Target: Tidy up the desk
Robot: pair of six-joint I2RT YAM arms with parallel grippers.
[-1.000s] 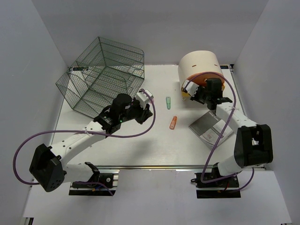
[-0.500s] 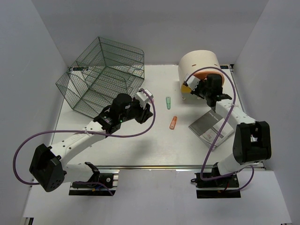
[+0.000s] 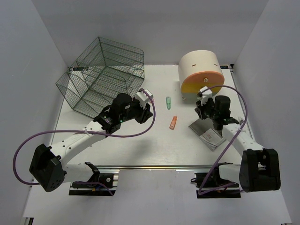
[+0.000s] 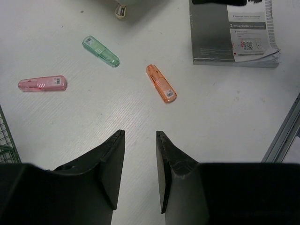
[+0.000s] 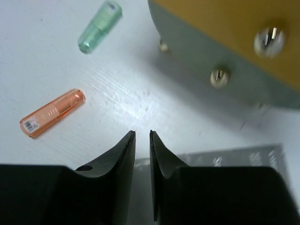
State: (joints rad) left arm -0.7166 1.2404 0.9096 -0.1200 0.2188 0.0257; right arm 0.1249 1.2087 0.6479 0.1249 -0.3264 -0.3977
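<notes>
The white desk (image 3: 154, 145) carries three small capsule-shaped items: a green one (image 3: 168, 102) (image 4: 101, 51) (image 5: 99, 26), an orange one (image 3: 173, 122) (image 4: 161, 83) (image 5: 52, 113) and a pink one (image 4: 42, 84). My left gripper (image 3: 149, 108) (image 4: 140, 133) hovers open left of the green and orange items, with nothing between its fingers. My right gripper (image 3: 200, 104) (image 5: 142, 132) sits just in front of the cream-and-orange drawer box (image 3: 200, 72) (image 5: 225, 37). Its jaws stand a narrow gap apart and hold nothing.
A dark wire-mesh cage (image 3: 101, 75) stands at the back left. A grey booklet (image 3: 211, 127) (image 4: 232, 33) lies at the right, partly under my right arm. A metal rail (image 3: 154, 166) runs along the near edge.
My right gripper has drawn back from the drawer box front toward the booklet and parted its jaws slightly. The box's orange front now looks flush. The left arm has stayed put.
</notes>
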